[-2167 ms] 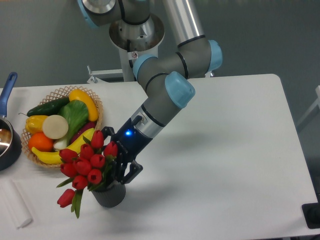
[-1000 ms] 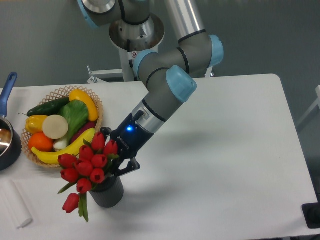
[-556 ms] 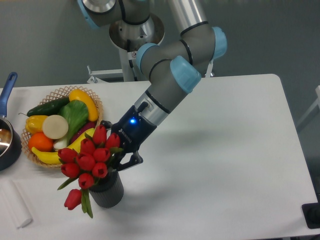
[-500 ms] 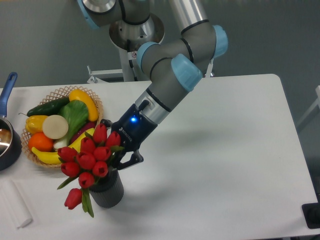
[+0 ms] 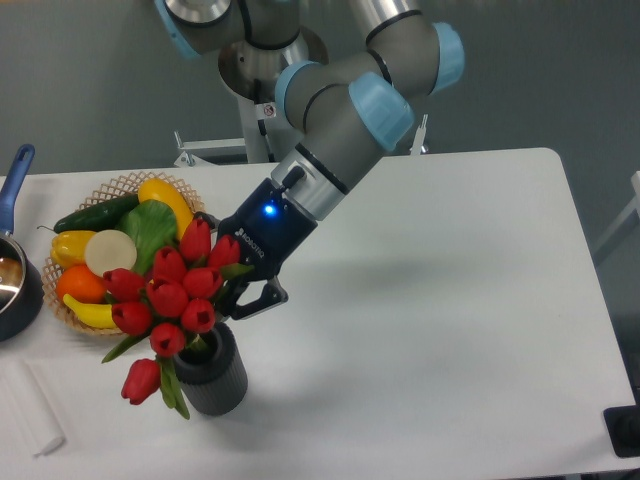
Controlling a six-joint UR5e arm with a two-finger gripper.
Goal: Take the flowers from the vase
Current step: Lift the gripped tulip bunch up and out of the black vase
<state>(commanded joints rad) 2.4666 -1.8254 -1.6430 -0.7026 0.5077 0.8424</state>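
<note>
One blue-handled pot point(image 5: 14, 280) is cut off by the left edge of the table point(image 5: 450, 300), and a pale folded cloth point(image 5: 30, 405) lies in front of it at the near left corner. A wicker basket point(image 5: 115, 185) of fruit and vegetables is set just right of the pot, holding a cucumber, yellow peppers, a banana and an orange. Red tulips point(image 5: 170, 300) are bunched in front of the basket; one bud droops low at the left. Their stems are seen running down into the dark ribbed vase point(image 5: 212, 372), which stands upright on the table near the front edge. The gripper point(image 5: 240, 290) is pressed into the right side of the bunch, just above the vase rim. Its jaws are closed narrowly around the stems and leaves, with one black finger point(image 5: 262, 298) visible on the right. A blue light is lit on the gripper body.
</note>
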